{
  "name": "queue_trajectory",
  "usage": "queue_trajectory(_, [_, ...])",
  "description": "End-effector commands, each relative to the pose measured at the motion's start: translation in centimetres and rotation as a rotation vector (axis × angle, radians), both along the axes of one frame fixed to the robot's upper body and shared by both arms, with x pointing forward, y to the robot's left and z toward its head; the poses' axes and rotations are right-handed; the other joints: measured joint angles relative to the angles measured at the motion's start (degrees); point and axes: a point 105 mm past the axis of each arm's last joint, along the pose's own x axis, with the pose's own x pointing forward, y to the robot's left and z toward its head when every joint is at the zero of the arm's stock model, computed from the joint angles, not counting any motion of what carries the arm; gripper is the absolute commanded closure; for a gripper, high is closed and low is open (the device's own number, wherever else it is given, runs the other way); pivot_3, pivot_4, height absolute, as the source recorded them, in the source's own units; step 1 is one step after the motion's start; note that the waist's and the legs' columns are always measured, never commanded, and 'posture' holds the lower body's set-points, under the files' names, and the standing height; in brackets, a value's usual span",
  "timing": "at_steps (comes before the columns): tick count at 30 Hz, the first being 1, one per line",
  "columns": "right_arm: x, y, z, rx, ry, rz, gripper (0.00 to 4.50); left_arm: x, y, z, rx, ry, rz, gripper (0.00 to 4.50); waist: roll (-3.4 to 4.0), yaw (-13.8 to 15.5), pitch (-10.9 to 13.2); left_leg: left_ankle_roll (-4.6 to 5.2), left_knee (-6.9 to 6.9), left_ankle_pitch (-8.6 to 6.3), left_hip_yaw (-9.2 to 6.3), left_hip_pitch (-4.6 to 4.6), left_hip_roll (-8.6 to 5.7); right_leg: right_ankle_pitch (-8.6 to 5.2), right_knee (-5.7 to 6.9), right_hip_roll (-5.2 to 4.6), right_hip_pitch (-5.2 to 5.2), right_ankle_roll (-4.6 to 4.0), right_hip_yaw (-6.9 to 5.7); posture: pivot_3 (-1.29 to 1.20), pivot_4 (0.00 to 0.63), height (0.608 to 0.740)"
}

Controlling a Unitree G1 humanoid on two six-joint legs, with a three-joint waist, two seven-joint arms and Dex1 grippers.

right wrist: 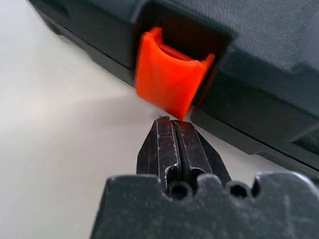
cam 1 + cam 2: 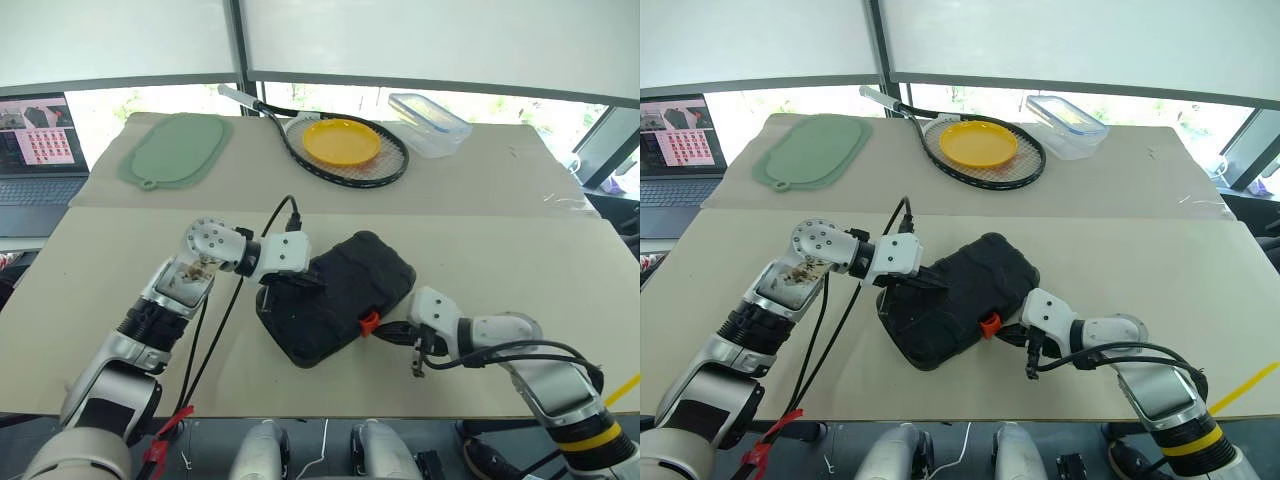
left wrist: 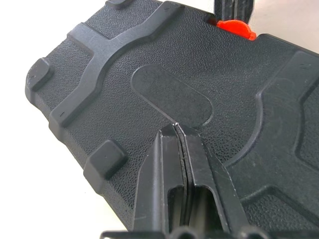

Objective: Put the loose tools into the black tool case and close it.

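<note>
Black plastic under both arms: I see the tool case (image 2: 338,296) lying shut near the front edge of the table (image 2: 120,260), its lid down and its orange latch (image 2: 369,322) facing my right arm. My left gripper (image 3: 175,125) has its jaws pressed together, holding nothing, the tips resting on the pebbled lid just beside an oval raised panel. My right gripper (image 1: 173,120) also has its jaws together and empty, the tips just short of the latch's lower edge; I cannot tell whether they touch it. Cables loop from both wrists across the table beside the case. Well behind, at the far side, lie a green mat (image 2: 176,150), a racket (image 2: 340,150) with a yellow plate (image 2: 341,142) on its strings, and a clear plastic box (image 2: 428,122). A laptop (image 2: 38,150) sits off the table's left, cut by the frame. Whatever the case holds is hidden under the lid.
</note>
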Motion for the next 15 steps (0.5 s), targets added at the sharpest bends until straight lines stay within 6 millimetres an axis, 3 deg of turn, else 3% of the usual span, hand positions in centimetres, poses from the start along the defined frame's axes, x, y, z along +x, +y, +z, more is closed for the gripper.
queue_trajectory(1, [0.8,0.7,2.3,0.044,-0.108,-0.005,4.5,-0.3,0.1,-1.9,0.059,0.038,0.002,4.46,0.0,-0.1,0.0,0.0,0.0,0.0,0.0,0.0,0.0,0.0,0.01,0.0,-0.01,0.0,0.0,0.0,0.15,0.738])
queue_trajectory(8, [-2.0,0.0,1.9,0.014,-0.02,0.074,4.5,-0.1,0.5,-2.1,0.067,0.035,0.004,4.46,0.0,0.17,-0.01,0.01,-0.05,-0.01,0.0,-0.01,-0.01,-0.01,-0.03,-0.03,-0.01,0.02,0.0,0.0,0.15,0.738])
queue_trajectory(15, [-1.3,0.9,2.0,0.023,-0.033,0.074,4.5,-0.1,-0.1,-2.2,0.059,0.032,-0.006,4.46,0.0,0.36,-0.01,0.01,-0.04,-0.01,0.0,0.01,-0.01,-0.01,-0.04,-0.03,0.02,0.02,0.0,0.0,0.15,0.738])
